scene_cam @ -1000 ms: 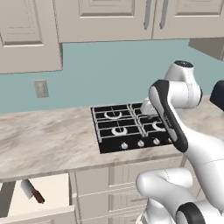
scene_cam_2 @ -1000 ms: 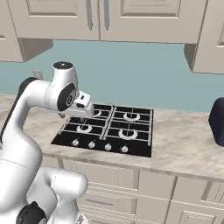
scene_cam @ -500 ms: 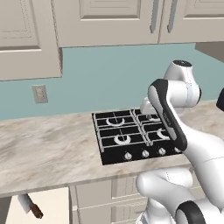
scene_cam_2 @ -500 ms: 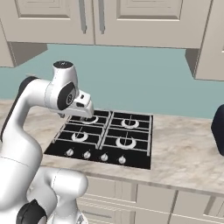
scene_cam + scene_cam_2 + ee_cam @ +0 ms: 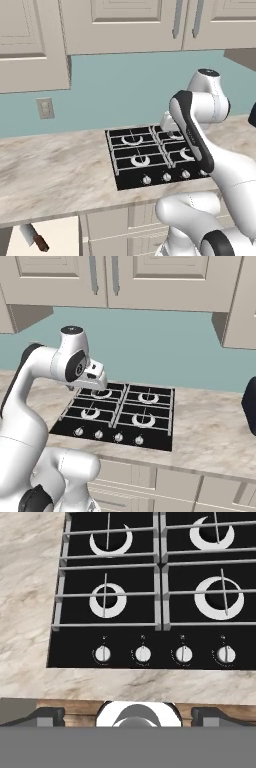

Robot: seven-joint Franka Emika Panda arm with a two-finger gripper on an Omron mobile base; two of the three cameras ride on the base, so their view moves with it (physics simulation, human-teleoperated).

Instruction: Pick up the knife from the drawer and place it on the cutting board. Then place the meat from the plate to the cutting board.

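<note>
- While poised above the four-burner hob (image 5: 150, 592), fingers (image 5: 47, 716) spread wide, holding nothing.
- Straight below and ahead of them: black hob with four knobs (image 5: 143, 654), set in marbled worktop (image 5: 30, 602).
- Far down and left of them: knife (image 5: 33, 236) lying in the open drawer (image 5: 60, 239), handle toward the front.

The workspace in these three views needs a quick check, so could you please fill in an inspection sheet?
Surface: marbled countertop with a black four-burner hob set in it.
Job's things: knife lying in the open drawer, lower left of the left base view.
Clutter: dark object on the worktop, right edge of the right base view.
Grippers: gripper open, hanging above the hob's front edge.
Cables: nothing seen.
Surroundings: cream wall cabinets, teal backsplash, wall outlet.
</note>
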